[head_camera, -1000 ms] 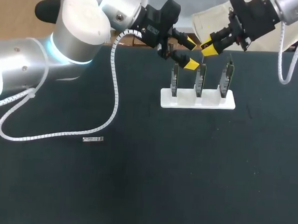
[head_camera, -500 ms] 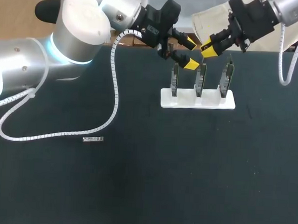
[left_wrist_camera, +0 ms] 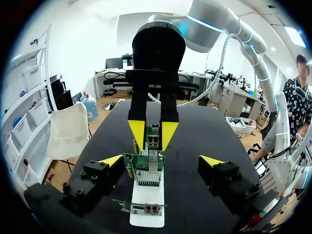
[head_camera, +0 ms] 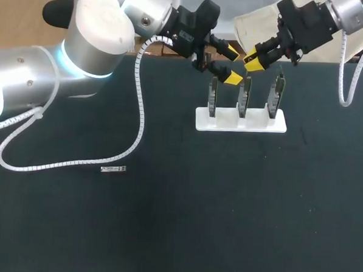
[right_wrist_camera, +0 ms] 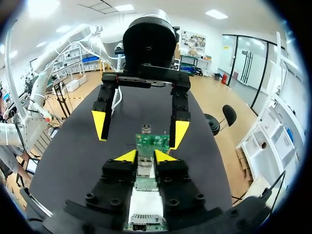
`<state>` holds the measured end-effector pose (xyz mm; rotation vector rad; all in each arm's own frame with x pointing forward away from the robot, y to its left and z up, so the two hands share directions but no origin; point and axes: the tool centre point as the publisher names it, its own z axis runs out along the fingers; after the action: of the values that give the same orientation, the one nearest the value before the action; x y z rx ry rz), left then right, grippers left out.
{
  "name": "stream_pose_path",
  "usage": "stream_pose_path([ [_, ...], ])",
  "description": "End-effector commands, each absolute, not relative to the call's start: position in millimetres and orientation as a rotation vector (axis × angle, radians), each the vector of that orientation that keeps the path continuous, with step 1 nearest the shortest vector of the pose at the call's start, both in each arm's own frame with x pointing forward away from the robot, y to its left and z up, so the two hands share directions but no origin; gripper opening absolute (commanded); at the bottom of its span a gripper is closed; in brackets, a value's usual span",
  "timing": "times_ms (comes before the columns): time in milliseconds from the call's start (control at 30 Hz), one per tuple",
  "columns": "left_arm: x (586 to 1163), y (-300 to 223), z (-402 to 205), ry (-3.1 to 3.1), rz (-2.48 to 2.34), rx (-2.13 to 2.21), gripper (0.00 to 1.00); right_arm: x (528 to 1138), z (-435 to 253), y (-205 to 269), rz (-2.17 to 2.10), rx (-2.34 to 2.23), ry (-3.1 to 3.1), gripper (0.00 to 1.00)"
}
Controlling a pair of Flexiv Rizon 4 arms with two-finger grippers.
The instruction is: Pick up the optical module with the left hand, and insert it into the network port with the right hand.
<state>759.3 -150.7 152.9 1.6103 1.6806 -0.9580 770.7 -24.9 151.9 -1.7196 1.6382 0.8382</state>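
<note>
Two grippers sit at the far side of the dark table (head_camera: 225, 223), over a white base (head_camera: 258, 125) that holds three upright circuit cards in a row: left card (head_camera: 213, 96), middle card (head_camera: 244, 96) and right card (head_camera: 275, 95).

Left gripper (head_camera: 233, 64): set wide. In the head view one yellow tip is near the top of the left card, between it and the middle card. In the left wrist view the left gripper (left_wrist_camera: 162, 161) shows its fingers well apart, with the row of cards ahead between them and touching neither finger.

Right gripper (head_camera: 252, 59): set narrow. Its yellow tips are close together, with a small dark gap between them in the head view, just beside the top of the middle card. In the right wrist view the right gripper (right_wrist_camera: 145, 156) frames a card's metal port between its tips.

Optical module (head_camera: 113, 168): a small silver oblong lying flat on the table, well apart from the base and both grippers, near a white spiral cable (head_camera: 137, 109) that trails from the left arm.
</note>
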Motion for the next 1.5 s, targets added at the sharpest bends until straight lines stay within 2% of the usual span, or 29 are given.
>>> stream_pose_path([
  [33,758.3,-150.8,152.5,1.680,-0.955,1.608,1.00,769.8,151.7,-24.6,0.835,-1.718,1.641,1.00],
  [733,758.3,-150.8,152.5,1.680,-0.955,1.608,1.00,770.7,163.2,-31.5,0.841,-1.680,1.644,1.00],
  [1467,758.3,-150.8,152.5,1.680,-0.955,1.608,1.00,772.9,193.0,-64.0,0.893,-1.599,1.645,1.00],
  [1500,758.3,-150.8,152.5,1.680,-0.955,1.608,1.00,773.1,193.5,-63.8,0.879,-1.596,1.633,0.76],
])
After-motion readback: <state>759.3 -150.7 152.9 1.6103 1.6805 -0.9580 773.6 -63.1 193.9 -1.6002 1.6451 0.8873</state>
